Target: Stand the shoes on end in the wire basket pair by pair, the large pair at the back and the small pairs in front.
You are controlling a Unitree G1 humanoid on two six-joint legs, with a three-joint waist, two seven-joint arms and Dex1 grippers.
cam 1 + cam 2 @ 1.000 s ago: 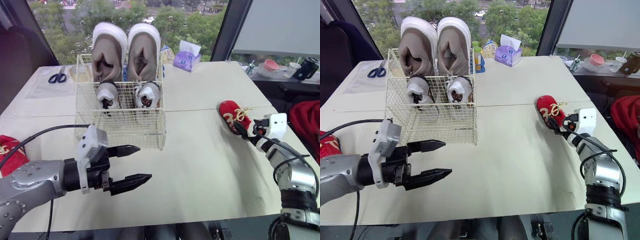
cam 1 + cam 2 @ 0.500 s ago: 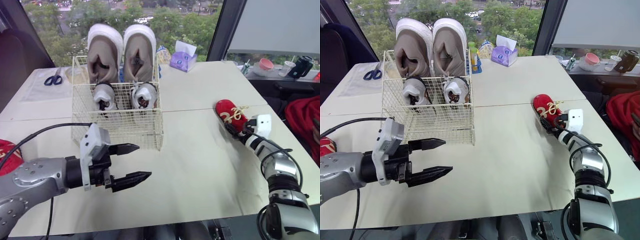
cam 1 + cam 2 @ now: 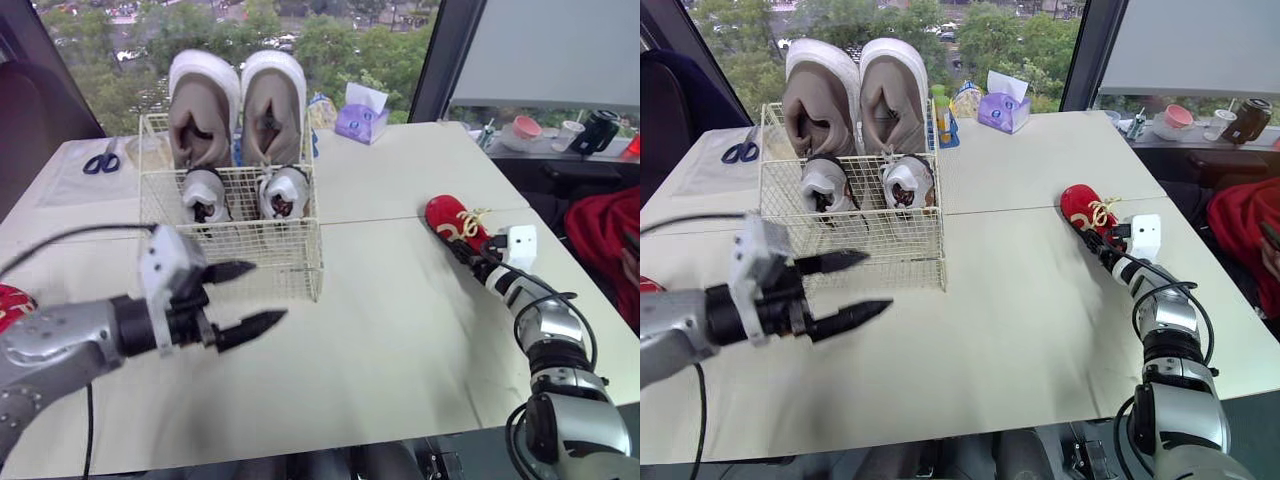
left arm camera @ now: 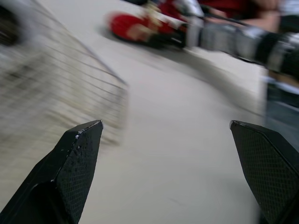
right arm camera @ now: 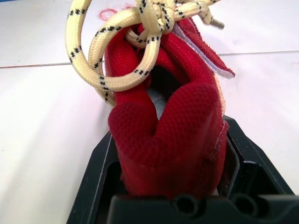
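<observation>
While the heel of the red shoe (image 3: 450, 221) is gripped by the right claw (image 3: 477, 262) on the desk (image 3: 400, 330), pick-up is judged in hand. The left claw (image 3: 268, 292) hangs spread and empty, the basket (image 3: 296, 268) just beyond it. A lift across to the basket's front is called for.

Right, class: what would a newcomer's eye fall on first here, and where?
The wire basket on the left holds a large beige pair on end at the back and a small white pair in front. On the right lies a red shoe, its heel in the closed jaws of the right gripper; the left gripper hovers open before the basket.
</observation>
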